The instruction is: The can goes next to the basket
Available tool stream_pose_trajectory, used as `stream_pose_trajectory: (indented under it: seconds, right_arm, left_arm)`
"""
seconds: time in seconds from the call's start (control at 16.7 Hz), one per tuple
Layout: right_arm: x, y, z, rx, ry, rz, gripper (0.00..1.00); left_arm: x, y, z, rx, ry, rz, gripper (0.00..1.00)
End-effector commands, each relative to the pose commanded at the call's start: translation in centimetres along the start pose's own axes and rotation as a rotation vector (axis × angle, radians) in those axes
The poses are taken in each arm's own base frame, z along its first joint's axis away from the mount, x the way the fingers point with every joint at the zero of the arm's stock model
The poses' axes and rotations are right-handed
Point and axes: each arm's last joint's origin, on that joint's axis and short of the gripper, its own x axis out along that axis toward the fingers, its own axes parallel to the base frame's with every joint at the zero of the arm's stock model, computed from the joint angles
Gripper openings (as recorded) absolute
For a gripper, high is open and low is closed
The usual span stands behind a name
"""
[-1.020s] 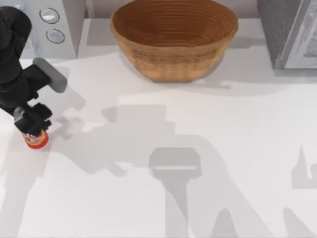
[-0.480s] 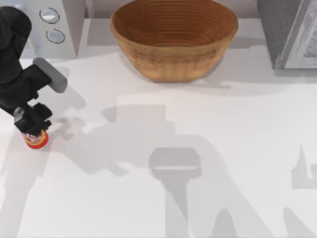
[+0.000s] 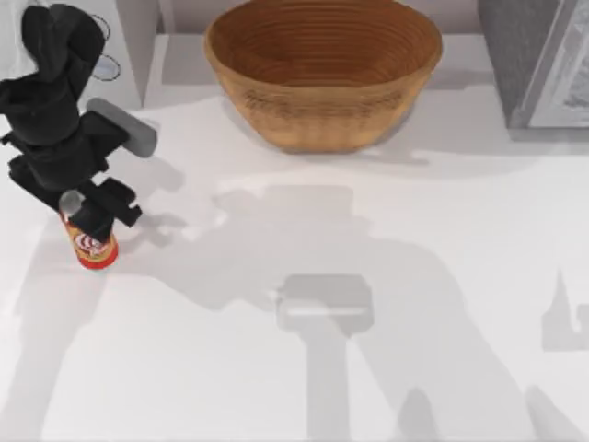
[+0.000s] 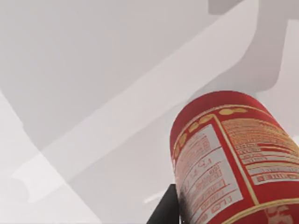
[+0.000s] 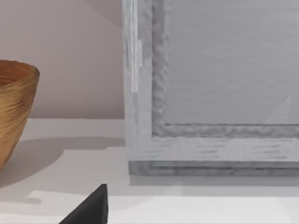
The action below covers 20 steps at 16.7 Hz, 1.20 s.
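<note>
My left gripper [image 3: 92, 219] is shut on the top of the can [image 3: 96, 250], a small red can with white lettering, at the left side of the table. The left wrist view brings the can [image 4: 233, 158] up close, its red and gold label turned to the camera and one dark finger [image 4: 166, 212] beside it. The basket [image 3: 322, 78], large, tan and woven, stands at the back centre, well to the right of the can and farther back. Its rim also appears in the right wrist view as basket [image 5: 14, 107], with a dark tip of my right gripper [image 5: 91, 207] at the lower edge.
A grey appliance [image 3: 129, 46] with round dials stands at the back left, just behind my left arm. A grey box-like unit [image 3: 538, 64] occupies the back right corner, seen up close as grey unit [image 5: 210, 93]. Arm shadows fall across the white table [image 3: 368, 368].
My left arm has carried the can to the right and a little toward the back, and the can looks slightly bigger, as if raised. The basket has stayed put.
</note>
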Motion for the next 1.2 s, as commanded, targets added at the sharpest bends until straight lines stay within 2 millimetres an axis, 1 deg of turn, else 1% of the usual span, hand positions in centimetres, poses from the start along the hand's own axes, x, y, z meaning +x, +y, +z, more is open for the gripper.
stream_pose_trajectory:
  seconds: [0.18, 0.42, 0.54, 0.72, 0.9, 1.2]
  right_arm:
    - [0.0, 0.0, 0.0, 0.0, 0.0, 0.0, 1.0]
    - [0.0, 0.0, 0.0, 0.0, 0.0, 0.0, 1.0]
    - [0.0, 0.0, 0.0, 0.0, 0.0, 0.0, 1.0]
    - [0.0, 0.0, 0.0, 0.0, 0.0, 0.0, 1.0]
    - [0.0, 0.0, 0.0, 0.0, 0.0, 0.0, 1.0]
    - [0.0, 0.0, 0.0, 0.0, 0.0, 0.0, 1.0]
  left_arm:
    - [-0.1, -2.3, 2.3, -0.16, 0.013, -0.003, 0.0]
    - [-0.3, -6.1, 5.1, -0.415, 0.028, -0.001, 0.0]
    - [-0.6, -8.1, 6.2, -0.521, 0.025, 0.003, 0.0]
    - [-1.3, -10.5, 7.4, -0.621, 0.007, 0.006, 0.0]
    - [-1.8, -11.6, 7.8, -0.659, -0.011, 0.006, 0.0]
    - [-1.7, -11.5, 7.8, -0.661, -0.01, 0.006, 0.0]
